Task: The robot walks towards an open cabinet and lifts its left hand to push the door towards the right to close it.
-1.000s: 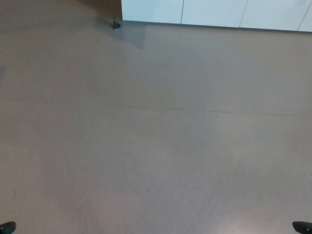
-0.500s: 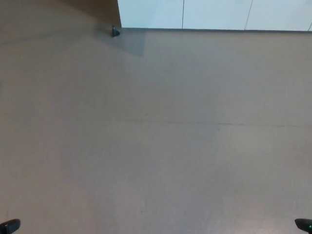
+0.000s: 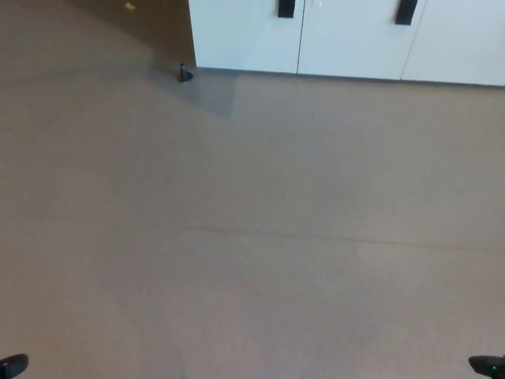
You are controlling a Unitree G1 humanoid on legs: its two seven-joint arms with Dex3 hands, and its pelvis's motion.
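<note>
While the white cabinet [image 3: 347, 39] is filling more of the top edge of my head view than it did a second ago, its black handles [image 3: 286, 8] are now coming into sight, telling me I am closing in on it. Every door front I am seeing is lying flush and shut; the open door I am meant to push rightward is not showing here, unless it is standing off past the cabinet's left corner, where a dark brown shadow and a small black floor stop [image 3: 185, 73] are sitting. Bare tan floor [image 3: 252, 237] is stretching between me and the cabinet, so I am judging the walk unfinished and the push not begun. My left hand [image 3: 12, 366] and right hand [image 3: 488, 366] are hanging low at the bottom corners, only slivers showing, and I cannot tell how either is set.
</note>
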